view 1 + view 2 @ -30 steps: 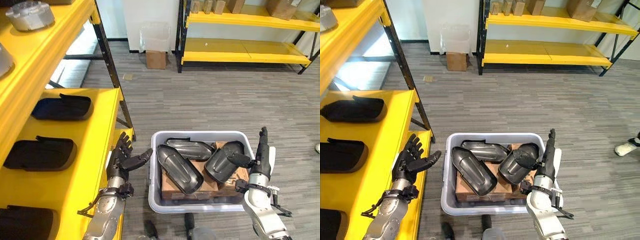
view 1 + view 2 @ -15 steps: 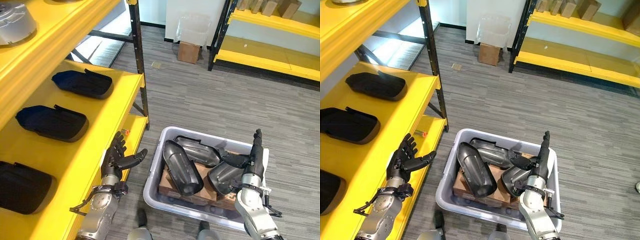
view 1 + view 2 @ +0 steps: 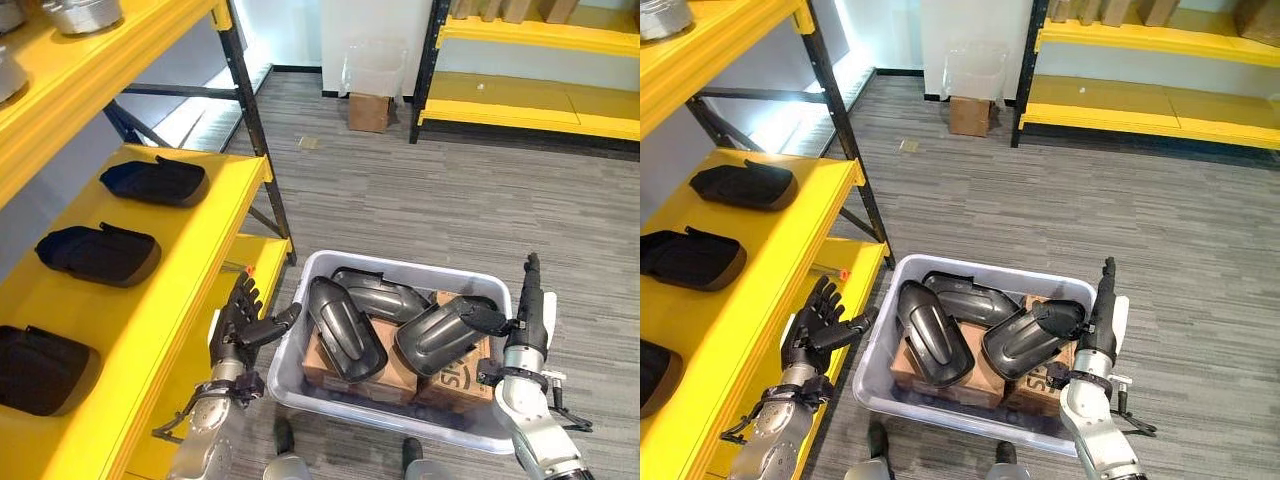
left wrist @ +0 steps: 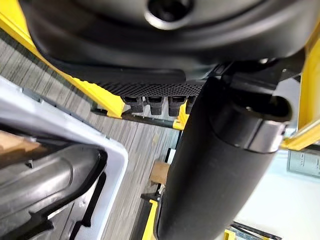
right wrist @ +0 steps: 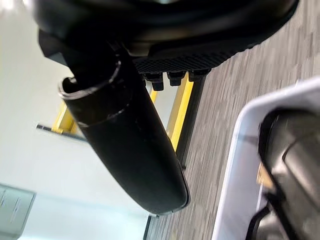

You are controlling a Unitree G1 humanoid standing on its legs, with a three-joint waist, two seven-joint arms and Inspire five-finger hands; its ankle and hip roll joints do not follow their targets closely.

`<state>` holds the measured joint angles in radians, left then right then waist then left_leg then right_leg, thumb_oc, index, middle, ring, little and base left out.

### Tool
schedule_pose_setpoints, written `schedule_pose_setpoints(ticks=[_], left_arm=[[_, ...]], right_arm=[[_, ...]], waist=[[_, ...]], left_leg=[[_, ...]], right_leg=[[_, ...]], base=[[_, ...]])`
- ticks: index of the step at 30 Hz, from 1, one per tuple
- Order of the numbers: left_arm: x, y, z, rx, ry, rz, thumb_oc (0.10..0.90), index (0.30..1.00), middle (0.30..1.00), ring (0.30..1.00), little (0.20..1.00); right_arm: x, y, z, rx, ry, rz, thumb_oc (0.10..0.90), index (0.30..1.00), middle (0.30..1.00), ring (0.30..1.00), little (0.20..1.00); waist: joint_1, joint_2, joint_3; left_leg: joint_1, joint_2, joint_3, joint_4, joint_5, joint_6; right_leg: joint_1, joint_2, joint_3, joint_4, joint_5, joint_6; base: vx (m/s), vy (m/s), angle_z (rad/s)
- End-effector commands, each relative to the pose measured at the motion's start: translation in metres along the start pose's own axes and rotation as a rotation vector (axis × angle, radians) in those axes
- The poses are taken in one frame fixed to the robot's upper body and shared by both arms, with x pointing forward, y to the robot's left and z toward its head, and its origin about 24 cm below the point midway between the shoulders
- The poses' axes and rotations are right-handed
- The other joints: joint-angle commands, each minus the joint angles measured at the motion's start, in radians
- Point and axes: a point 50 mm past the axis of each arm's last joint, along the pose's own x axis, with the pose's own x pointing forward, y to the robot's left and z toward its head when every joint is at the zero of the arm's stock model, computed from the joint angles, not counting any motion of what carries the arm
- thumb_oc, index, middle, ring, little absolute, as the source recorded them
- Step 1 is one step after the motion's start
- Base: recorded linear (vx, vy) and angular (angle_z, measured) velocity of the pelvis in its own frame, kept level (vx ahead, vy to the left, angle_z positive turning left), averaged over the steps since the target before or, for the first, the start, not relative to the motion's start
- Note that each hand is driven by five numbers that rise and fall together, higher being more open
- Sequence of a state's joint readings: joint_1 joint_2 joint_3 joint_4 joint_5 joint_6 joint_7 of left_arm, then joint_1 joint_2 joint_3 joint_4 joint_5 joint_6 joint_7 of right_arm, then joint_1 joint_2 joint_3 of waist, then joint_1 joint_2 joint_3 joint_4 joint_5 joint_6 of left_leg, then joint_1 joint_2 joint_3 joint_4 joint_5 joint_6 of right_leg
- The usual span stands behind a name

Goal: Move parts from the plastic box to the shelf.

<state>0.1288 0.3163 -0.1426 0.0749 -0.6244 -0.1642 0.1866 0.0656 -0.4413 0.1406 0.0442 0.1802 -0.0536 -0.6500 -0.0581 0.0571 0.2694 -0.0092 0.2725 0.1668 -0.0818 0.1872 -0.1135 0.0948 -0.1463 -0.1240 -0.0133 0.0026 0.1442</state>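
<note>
A pale grey plastic box (image 3: pixel 288 380) stands on the floor beside a yellow shelf (image 3: pixel 190 260). Three black shell-shaped parts lie in it on cardboard cartons: one at the left (image 3: pixel 345 328), one at the back (image 3: pixel 382 295), one at the right (image 3: pixel 440 335). My left hand (image 3: pixel 240 325) hovers open between the shelf and the box's left wall, fingers spread. At the box's right end my right hand (image 3: pixel 527 315) stands open, fingers pointing forward, its thumb over the right part's end. Three more black parts (image 3: pixel 98 254) rest on the shelf. The left wrist view shows the box rim (image 4: pixel 80 137).
The upper yellow shelf board carries metal parts (image 3: pixel 85 12). A second yellow rack (image 3: pixel 520 105) stands across the grey carpet, with a small cardboard box (image 3: pixel 369 110) and a clear bin (image 3: pixel 375 68) beside it. Open carpet lies between that rack and the plastic box.
The whole picture has shifted, so the camera has moved. Both hands keep their open pose on either side of the box, and the parts stay in it.
</note>
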Motion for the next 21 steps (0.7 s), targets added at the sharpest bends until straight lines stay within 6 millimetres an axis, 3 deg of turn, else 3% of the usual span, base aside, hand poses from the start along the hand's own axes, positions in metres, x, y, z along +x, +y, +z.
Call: schedule_pose_setpoints(ticks=[1,6,15,16,21], left_arm=[[0.016,-0.004,0.054,-0.02,-0.268,-0.058,0.9,1.0,1.0,1.0,1.0],[0.018,-0.002,0.05,-0.014,-0.259,-0.053,0.9,1.0,1.0,1.0,1.0],[0.024,-0.008,0.05,0.025,-0.252,-0.057,0.9,1.0,1.0,1.0,1.0],[0.03,-0.008,0.046,0.094,-0.247,-0.169,0.9,1.0,1.0,1.0,1.0],[0.029,-0.009,0.046,0.098,-0.241,-0.175,0.9,1.0,1.0,1.0,1.0]], right_arm=[[0.021,0.003,0.053,0.122,-0.228,-0.008,0.9,1.0,1.0,1.0,1.0],[0.023,0.006,0.052,0.179,-0.196,0.082,0.9,1.0,1.0,1.0,1.0],[0.013,0.018,0.042,0.294,-0.125,0.185,0.9,1.0,1.0,1.0,1.0],[0.005,0.027,0.032,0.406,-0.151,0.558,0.9,1.0,1.0,1.0,1.0],[0.006,0.028,0.035,0.413,-0.151,0.553,0.9,1.0,1.0,1.0,1.0]], waist=[[-0.003,-0.059,-0.055],[-0.029,-0.042,-0.076],[-0.048,-0.036,-0.095],[-0.056,-0.064,-0.13],[-0.051,-0.066,-0.137]], left_leg=[[0.018,0.046,0.017,0.081,-0.11,-0.024],[0.047,0.065,0.051,0.048,-0.094,-0.036],[0.069,0.037,0.056,0.076,-0.138,-0.025],[0.165,-0.089,0.14,-0.005,-0.194,0.028],[0.167,-0.087,0.142,-0.005,-0.192,0.026]], right_leg=[[-0.004,-0.064,-0.055,0.114,-0.099,-0.034],[-0.008,-0.069,-0.055,0.111,-0.095,-0.034],[-0.007,-0.084,-0.046,0.129,-0.099,-0.024],[0.024,-0.019,-0.114,-0.062,0.015,-0.004],[0.03,-0.019,-0.116,-0.066,0.015,-0.005]], base=[[-0.03,-0.062,-0.18],[0.0,-0.028,-0.19],[0.05,-0.009,-0.06],[0.04,-0.022,0.01],[0.0,0.0,0.0]])
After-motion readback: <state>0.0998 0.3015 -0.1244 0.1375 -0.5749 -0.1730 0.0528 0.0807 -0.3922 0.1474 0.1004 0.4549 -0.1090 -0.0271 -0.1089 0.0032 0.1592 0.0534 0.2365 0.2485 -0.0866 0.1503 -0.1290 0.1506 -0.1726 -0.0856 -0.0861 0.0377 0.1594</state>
